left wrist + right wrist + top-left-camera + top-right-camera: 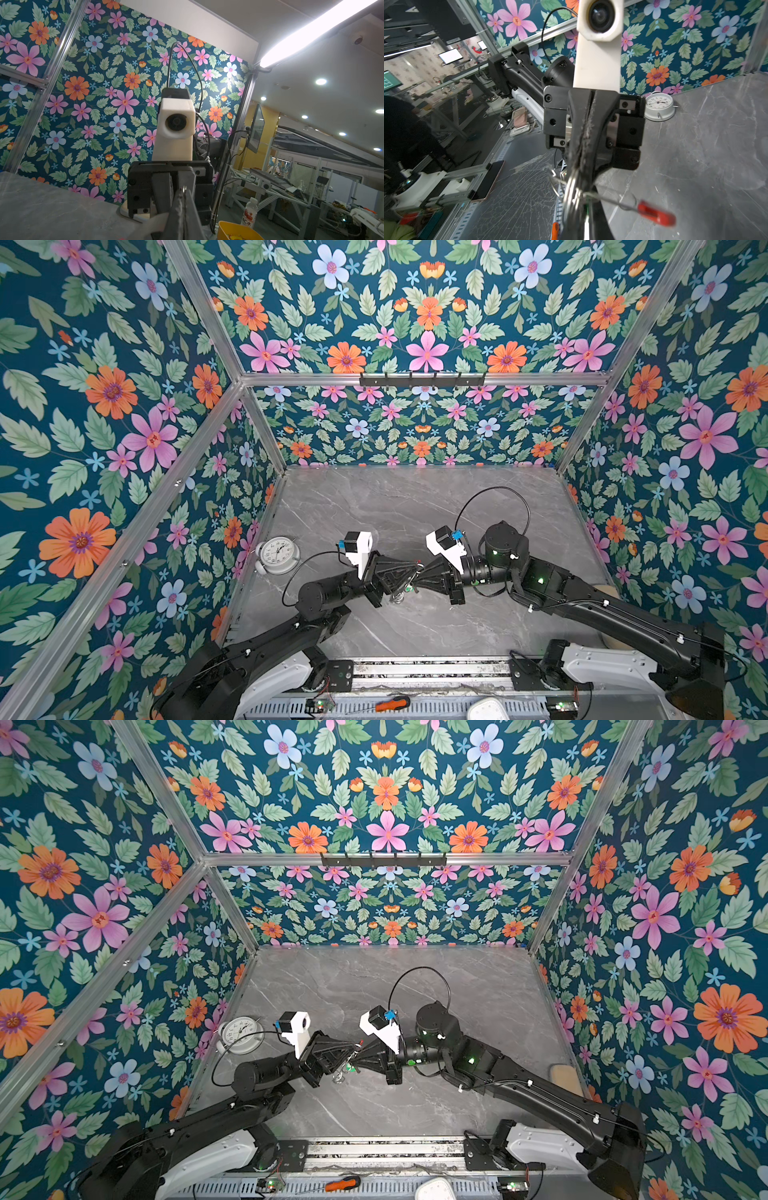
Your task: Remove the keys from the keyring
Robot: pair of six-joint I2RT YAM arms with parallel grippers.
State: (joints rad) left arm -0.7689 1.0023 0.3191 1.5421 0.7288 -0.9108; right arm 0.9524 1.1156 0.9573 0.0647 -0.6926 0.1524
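**Floral booth, marble top**

I see teal floral wallpaper (428, 323) on three walls, held in an aluminium frame (299, 379) that carries a black hook rail (422, 381). The tabletop (415, 510) is grey veined marble. Past the booth, the left wrist view gives me a bright ceiling light strip (311, 31), round downlights (321, 81) and a mounted monitor (256, 128).
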